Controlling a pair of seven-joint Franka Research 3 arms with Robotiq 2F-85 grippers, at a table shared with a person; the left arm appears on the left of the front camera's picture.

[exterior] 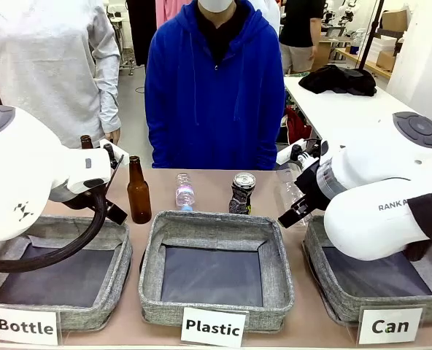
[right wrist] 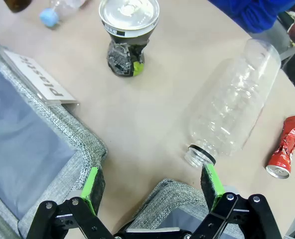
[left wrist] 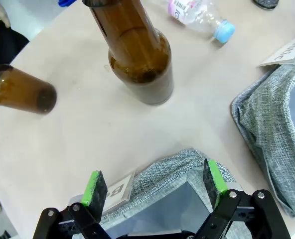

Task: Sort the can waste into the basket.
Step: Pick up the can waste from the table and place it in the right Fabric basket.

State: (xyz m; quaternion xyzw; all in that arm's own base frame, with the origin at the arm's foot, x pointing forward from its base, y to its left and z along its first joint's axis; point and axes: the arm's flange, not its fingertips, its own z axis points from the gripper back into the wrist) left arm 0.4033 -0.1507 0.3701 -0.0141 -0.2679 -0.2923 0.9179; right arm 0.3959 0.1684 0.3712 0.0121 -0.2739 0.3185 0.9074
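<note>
Right wrist view: the right end effector (right wrist: 152,185) hangs wide open and empty over the corner of the Can basket (right wrist: 170,196). Just beyond it a clear plastic bottle (right wrist: 232,114) lies on its side on the table (right wrist: 152,114). The crushed red can (right wrist: 285,148) lies apart to the bottle's right. Farther off, the black can (right wrist: 127,35) stands upright near the Plastic card (right wrist: 40,77). In the left wrist view, the left end effector (left wrist: 153,181) is also open and empty, with a brown bottle (left wrist: 140,55) beyond.

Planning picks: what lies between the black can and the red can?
A clear plastic bottle, on its side, separates black can and red can, in the right wrist view.
</note>
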